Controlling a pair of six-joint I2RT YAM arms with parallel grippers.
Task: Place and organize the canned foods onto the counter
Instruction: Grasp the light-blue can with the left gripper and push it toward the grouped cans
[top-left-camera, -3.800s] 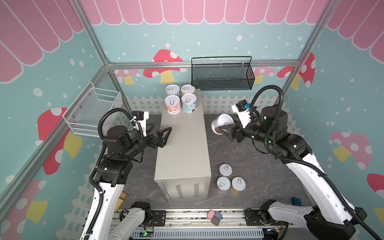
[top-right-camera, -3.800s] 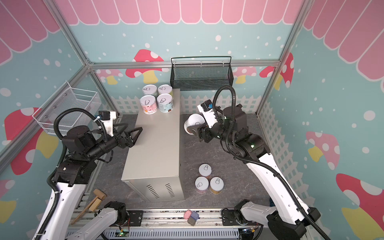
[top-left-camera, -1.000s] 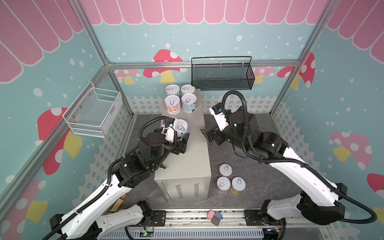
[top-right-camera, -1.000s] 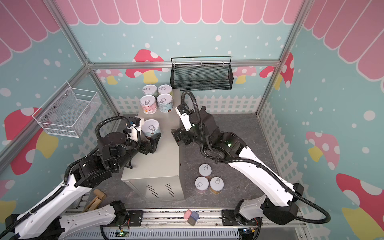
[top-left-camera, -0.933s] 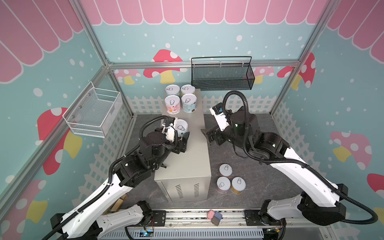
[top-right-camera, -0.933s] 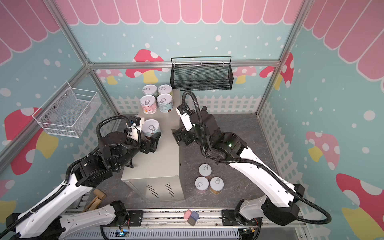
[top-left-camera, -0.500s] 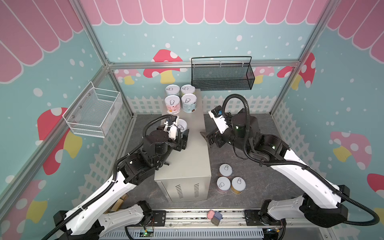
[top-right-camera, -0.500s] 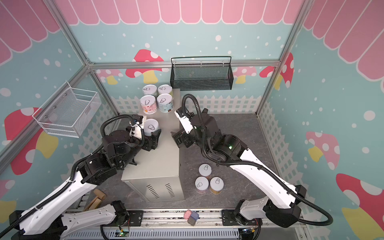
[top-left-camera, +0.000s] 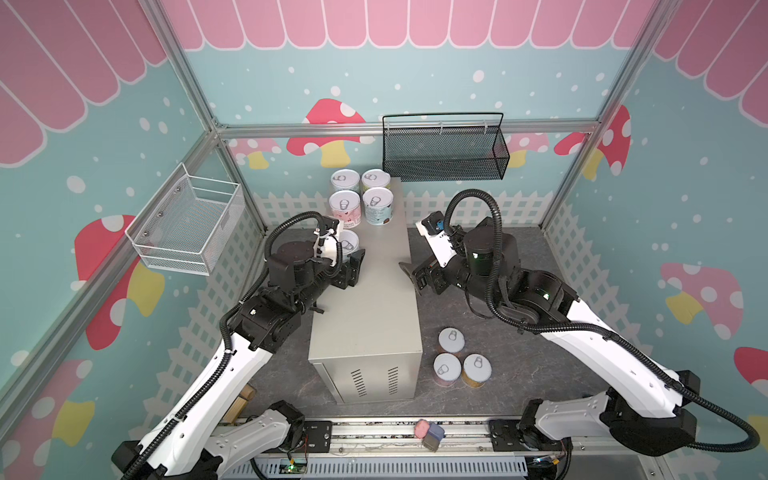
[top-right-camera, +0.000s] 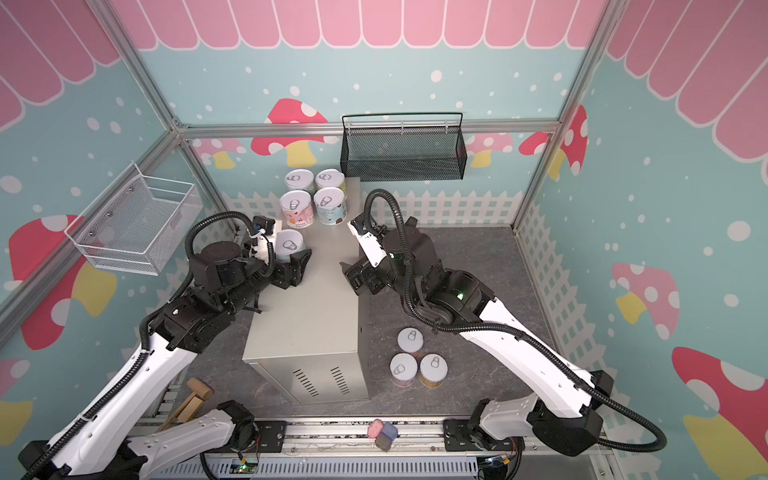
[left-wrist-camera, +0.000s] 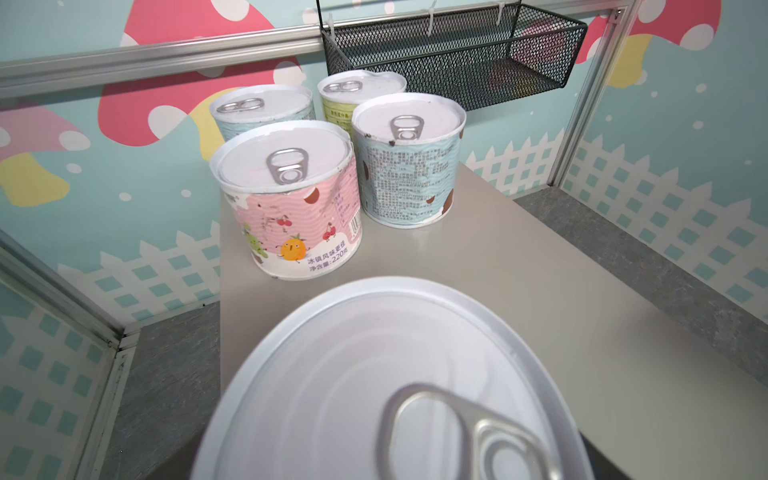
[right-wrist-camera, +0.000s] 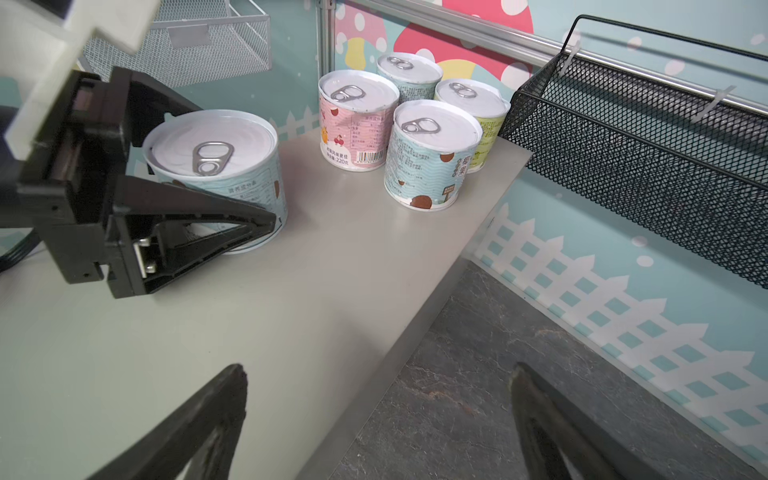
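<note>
My left jaws pinch a light blue can (right-wrist-camera: 216, 166) (top-left-camera: 348, 246) (top-right-camera: 289, 245): one finger (right-wrist-camera: 187, 195) lies along its near side and the other sits behind it. The can stands upright, pull tab up, on the surface (top-left-camera: 374, 299) (top-right-camera: 316, 316) (right-wrist-camera: 291, 311), close to the left edge of the surface and in its far half. In the left wrist view its lid (left-wrist-camera: 374, 395) fills the foreground.

At the far end of the surface four more cans stand upright in a tight two-by-two block. The pink can (top-left-camera: 344, 204) (left-wrist-camera: 286, 199) (right-wrist-camera: 357, 120) and the second light blue can (top-left-camera: 377, 205) (left-wrist-camera: 409, 166) (right-wrist-camera: 432, 153) are in front. The pale blue can (top-left-camera: 345, 181) and the yellow-green can (top-left-camera: 375, 179) (left-wrist-camera: 357, 95) are behind them. The can I hold is near the pink can but not touching it.

My right jaws are spread wide and hold nothing. They hover at the right edge of the surface, across from the held can. In the right wrist view one finger (right-wrist-camera: 224, 390) is over the surface and the other is over the dark grey floor (right-wrist-camera: 478, 395).

Three cans are off the surface. They stand lids up in a close cluster on the floor beside its right side, near its vented end: a pink-labelled can (top-left-camera: 447, 370), an orange-labelled can (top-left-camera: 477, 368) and a lid-only can (top-left-camera: 451, 338) whose label I cannot see.
</note>
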